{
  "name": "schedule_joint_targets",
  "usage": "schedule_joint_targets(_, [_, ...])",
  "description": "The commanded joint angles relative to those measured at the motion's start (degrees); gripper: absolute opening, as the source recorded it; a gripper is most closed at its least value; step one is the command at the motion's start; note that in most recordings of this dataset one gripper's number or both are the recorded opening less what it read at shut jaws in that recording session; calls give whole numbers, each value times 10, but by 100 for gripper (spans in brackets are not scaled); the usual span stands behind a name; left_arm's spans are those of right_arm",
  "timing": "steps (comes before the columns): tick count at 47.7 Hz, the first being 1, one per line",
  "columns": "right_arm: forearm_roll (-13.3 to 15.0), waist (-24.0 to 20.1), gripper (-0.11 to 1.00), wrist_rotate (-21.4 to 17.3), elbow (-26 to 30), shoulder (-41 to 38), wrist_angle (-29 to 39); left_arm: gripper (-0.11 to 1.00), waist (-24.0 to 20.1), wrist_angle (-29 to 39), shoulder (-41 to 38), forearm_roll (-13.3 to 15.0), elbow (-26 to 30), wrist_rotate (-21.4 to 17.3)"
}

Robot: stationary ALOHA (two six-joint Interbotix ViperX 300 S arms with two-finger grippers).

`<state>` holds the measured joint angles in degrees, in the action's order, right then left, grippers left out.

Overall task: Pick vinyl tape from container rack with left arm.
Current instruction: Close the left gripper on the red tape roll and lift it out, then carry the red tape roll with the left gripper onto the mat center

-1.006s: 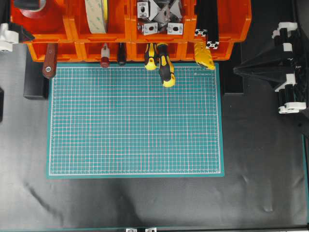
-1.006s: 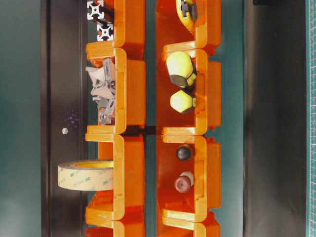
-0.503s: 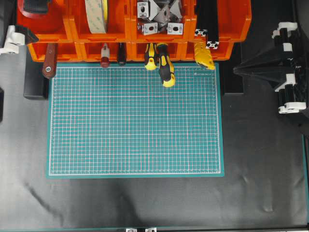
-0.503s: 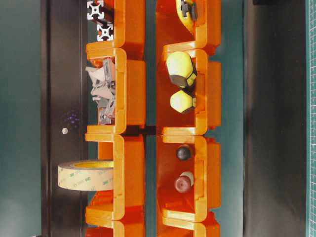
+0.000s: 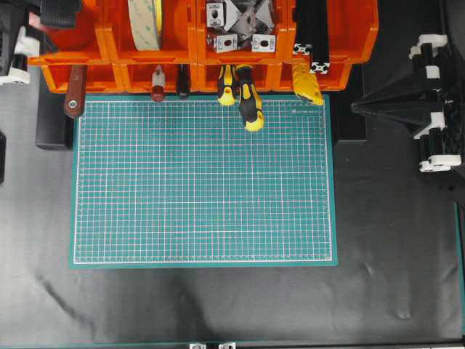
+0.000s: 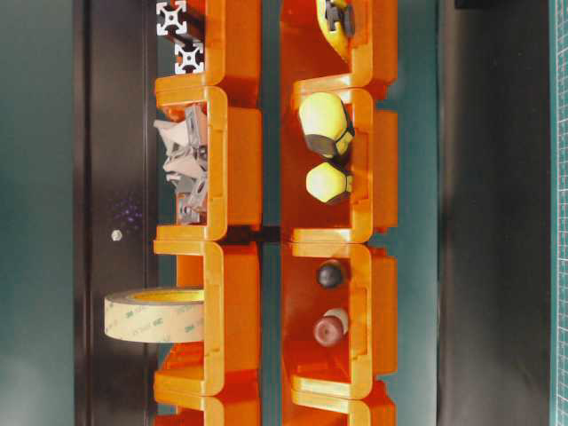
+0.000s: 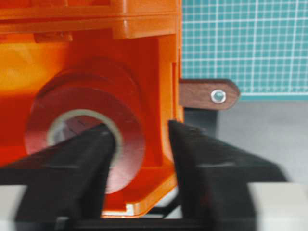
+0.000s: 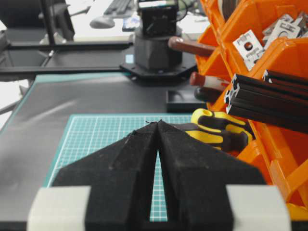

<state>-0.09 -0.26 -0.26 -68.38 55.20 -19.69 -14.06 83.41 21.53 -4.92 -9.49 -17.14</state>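
Observation:
The vinyl tape (image 7: pixel 130 139), a glossy red ring with a pale core, lies in the end bin of the orange container rack (image 7: pixel 166 72). My left gripper (image 7: pixel 142 130) reaches into that bin. Its left finger (image 7: pixel 82 159) sits in the roll's core hole. Its right finger (image 7: pixel 202 159) stands by the bin's side wall, with a gap showing between it and the roll's outer rim. Overhead, the left gripper (image 5: pixel 59 11) covers the bin at the rack's (image 5: pixel 109 43) far left and hides the tape. My right gripper (image 8: pixel 156 124) is shut and empty, parked at the right (image 5: pixel 360 106).
A large cream tape roll (image 5: pixel 145 22) stands in the neighbouring bin, then metal brackets (image 5: pixel 240 25) and black extrusions (image 5: pixel 312 36). Yellow-black screwdrivers (image 5: pixel 247 98), a brown handle (image 5: pixel 74 91) and a yellow cutter (image 5: pixel 306 86) stick out over the green grid mat (image 5: pixel 203 182).
The left gripper has moved farther over the end bin and now covers the red roll in the overhead view. Its jaws have narrowed. The right arm has not moved.

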Motion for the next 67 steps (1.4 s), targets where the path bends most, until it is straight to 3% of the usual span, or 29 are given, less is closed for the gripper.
schedule_joint_targets(1, [-1, -2, 0, 0, 18, -3, -5, 32, -1, -3, 6, 0, 7, -11])
schedule_joint_targets(4, [-1, -2, 0, 0, 18, -3, -5, 18, -1, -3, 7, 0, 8, -18])
schedule_joint_targets(15, [-1, -4, 0, -7, 18, -2, -6, 18, -3, -2, 7, -4, 24, -35])
schedule_joint_targets(25, [-1, -4, 0, -9, 18, -1, -6, 18, -3, 8, 11, -7, 106, -40])
schedule_joint_targets(30, [-1, -4, 0, -10, 18, -2, -6, 18, 20, 26, 16, -7, 154, -31])
schedule_joint_targets(38, [-2, -4, 0, -11, 18, -1, -6, 18, 103, 29, 25, -5, 185, -25])
schedule_joint_targets(47, [-2, -4, 0, -11, 18, -1, -6, 18, 206, 4, 22, -5, 175, 54])
schedule_joint_targets(54, [-4, -4, 0, -11, 18, 2, -7, 18, 273, -69, 4, -5, 145, 116])
schedule_joint_targets(67, [-5, -4, 0, -11, 18, 3, -4, 18, 316, -222, -54, -4, 40, 129])
